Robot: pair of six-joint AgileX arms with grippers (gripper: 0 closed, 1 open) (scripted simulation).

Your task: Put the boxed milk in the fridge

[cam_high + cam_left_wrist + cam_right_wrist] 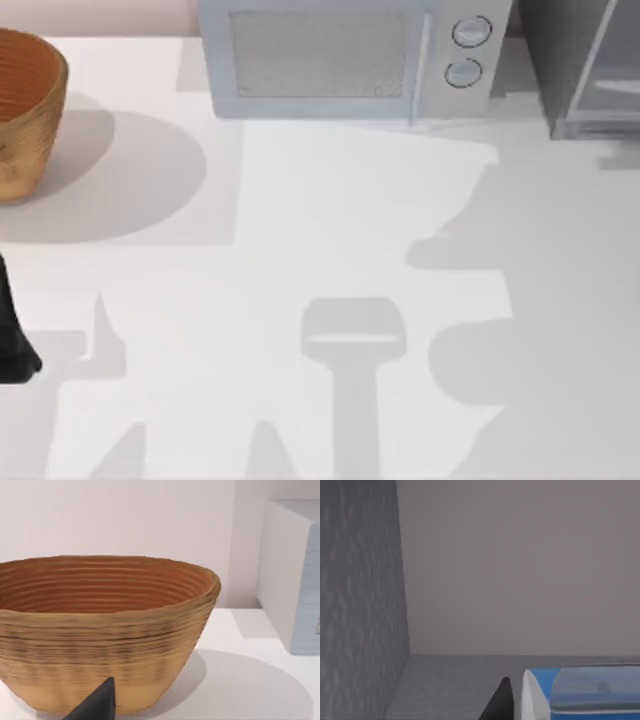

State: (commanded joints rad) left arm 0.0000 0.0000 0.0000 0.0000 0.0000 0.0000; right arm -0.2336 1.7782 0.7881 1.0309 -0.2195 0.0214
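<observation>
Milk carton (580,692) beside right pincer finger (501,702), grip unclear, grey fridge walls (360,605) around

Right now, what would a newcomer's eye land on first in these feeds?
The woven basket at the table's far left, looming before the left end effector. Next, the light grey microwave at the back, with the dark fridge to its right. In the right wrist view, the boxed milk sits amid grey walls.

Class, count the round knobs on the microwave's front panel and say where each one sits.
2. Both are on the microwave, at the right end of its front: one knob nearer the back wall, the other knob just in front of it. None looks hidden.
</observation>
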